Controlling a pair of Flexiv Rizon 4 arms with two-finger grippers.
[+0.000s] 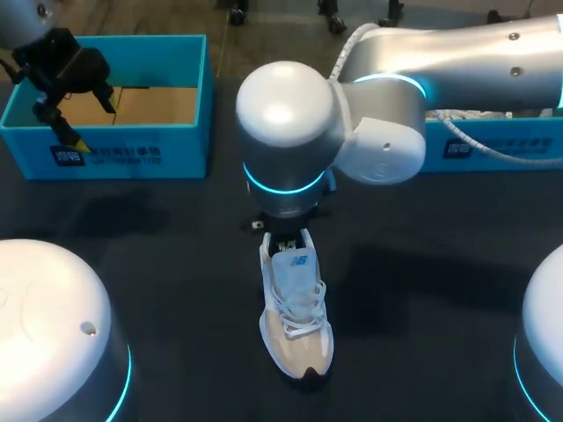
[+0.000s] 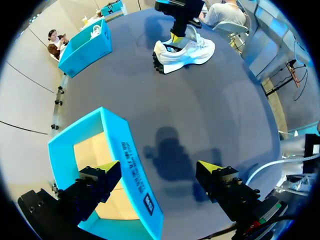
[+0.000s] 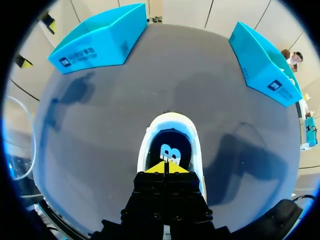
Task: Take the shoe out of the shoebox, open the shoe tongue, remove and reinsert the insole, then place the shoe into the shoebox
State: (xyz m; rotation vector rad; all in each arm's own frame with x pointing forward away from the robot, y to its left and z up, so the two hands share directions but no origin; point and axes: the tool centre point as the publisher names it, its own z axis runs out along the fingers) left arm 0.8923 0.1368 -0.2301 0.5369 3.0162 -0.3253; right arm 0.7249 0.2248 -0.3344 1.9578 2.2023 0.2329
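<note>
"Where is the shoe (image 1: pixel 295 308)?"

"Out on the table (image 1: pixel 176 264), in the middle, well apart from the box (image 1: pixel 132 154)."

"Why is the right gripper (image 3: pixel 165 167) on it?"

"Its fingers are together at the shoe's opening, I think to get the tongue. I can't tell if they pinch anything."

"The left gripper (image 2: pixel 160 167)?"

"Wide apart over the box's wall, holding nothing. Out of the way, I guess."

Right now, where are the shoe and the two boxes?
shoe (image 1: pixel 296 308): head view, on its laces.
left box (image 1: pixel 180 149): head view, on its front wall.
right box (image 1: pixel 528 136): head view, on its front wall.
</note>
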